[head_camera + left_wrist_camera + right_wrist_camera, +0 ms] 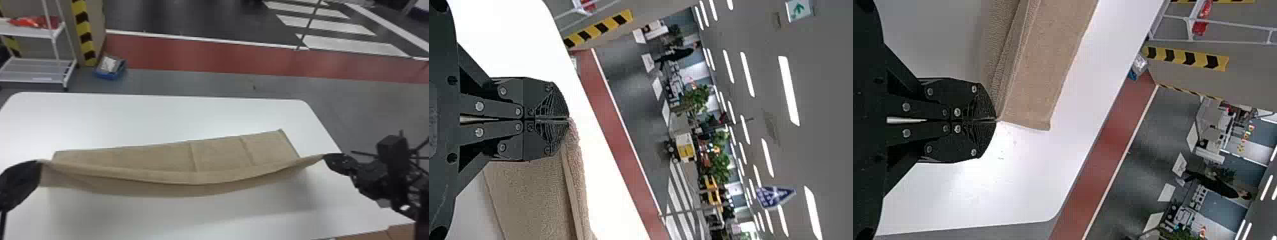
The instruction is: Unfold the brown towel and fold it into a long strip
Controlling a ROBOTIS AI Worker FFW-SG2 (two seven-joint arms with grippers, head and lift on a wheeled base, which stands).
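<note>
Brown, creased towel [159,158] sags along its near edge, corners pinched by left claw [39,163] and right claw [325,156].

Towel [220,154] on table [153,119], cart [32,68] behind

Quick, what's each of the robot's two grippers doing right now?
Left gripper: closed, holding one end of the brown towel's near edge.
Right gripper: closed, holding the other end of that edge.
</note>
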